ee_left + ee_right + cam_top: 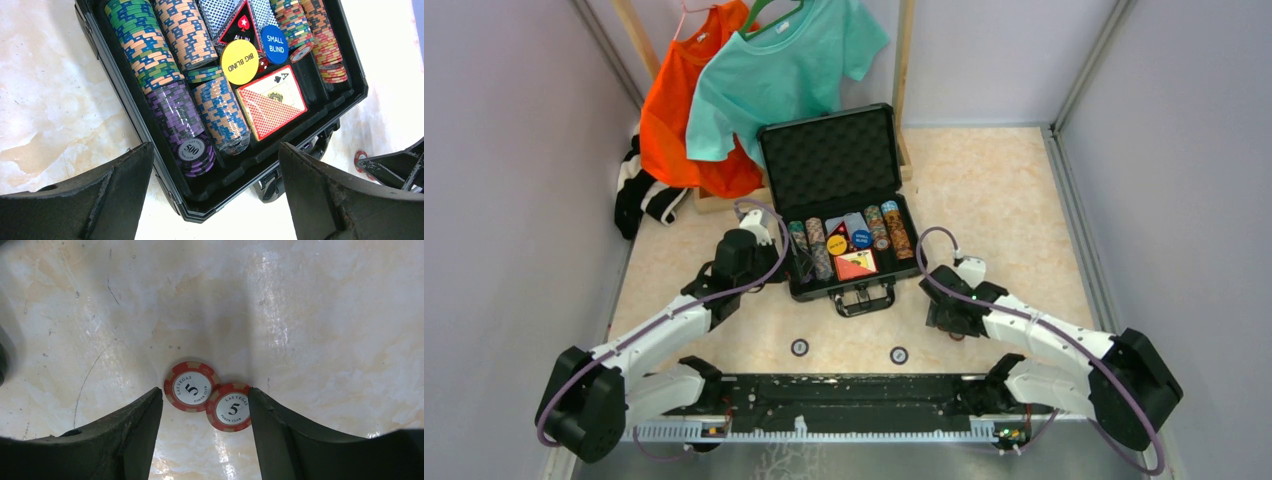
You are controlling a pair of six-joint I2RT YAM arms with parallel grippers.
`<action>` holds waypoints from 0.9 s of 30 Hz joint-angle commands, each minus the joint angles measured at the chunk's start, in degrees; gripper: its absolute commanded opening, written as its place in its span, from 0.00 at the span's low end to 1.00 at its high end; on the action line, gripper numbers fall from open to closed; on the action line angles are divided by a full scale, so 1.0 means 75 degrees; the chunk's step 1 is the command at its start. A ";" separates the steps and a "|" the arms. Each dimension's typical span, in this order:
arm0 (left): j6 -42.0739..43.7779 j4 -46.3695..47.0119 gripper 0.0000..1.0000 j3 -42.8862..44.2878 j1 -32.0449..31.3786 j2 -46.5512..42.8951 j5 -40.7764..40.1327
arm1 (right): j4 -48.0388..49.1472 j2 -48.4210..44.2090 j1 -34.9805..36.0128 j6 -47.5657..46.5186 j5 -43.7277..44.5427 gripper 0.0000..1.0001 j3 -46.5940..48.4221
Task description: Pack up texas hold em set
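Packing looks mostly done, by my reading. The black briefcase [829, 160] lies open on the desk [300, 315] with its foam-lined lid up. Its tray holds rows of poker chips [165, 55], among them a purple 500 stack [182, 125]. It also holds the red-orange card box [271, 102], the yellow big blind button [240, 62], the blue small blind button [274, 44], a black triangular all-in marker [242, 27] and a red die [262, 64].

What is left outside the case are two red 5 chips, one [191, 386] beside the other [231, 407]. Two more small round pieces [800, 347] [899, 355], too small to name, lie on the desk between the case and the arm bases. Once the strays are in, the lid has to come down.

The right fingers [130, 440] are partly spread and point down at the desk. The two red chips lie flat between them, edge to edge, each just beside its nearer fingertip. Whether the tips already touch them I cannot tell, and neither chip is lifted.

The left fingers [100, 200] stand wide and hold nothing. The near left corner of the case sits between them, with the purple stack just beyond the tips.
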 commanded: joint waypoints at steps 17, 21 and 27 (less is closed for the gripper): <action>0.0043 0.0180 0.99 0.0002 0.0021 -0.0009 -0.0034 | 0.1107 0.0579 0.0293 -0.0193 0.0034 0.58 0.0493; 0.0035 0.0171 0.99 0.0000 0.0017 -0.0008 -0.0035 | 0.1026 0.0603 0.0374 -0.0233 0.0090 0.58 0.0725; 0.0037 0.0168 0.99 -0.0010 0.0014 -0.0061 -0.0024 | 0.0507 0.0361 0.0491 -0.0180 0.0450 0.58 0.0941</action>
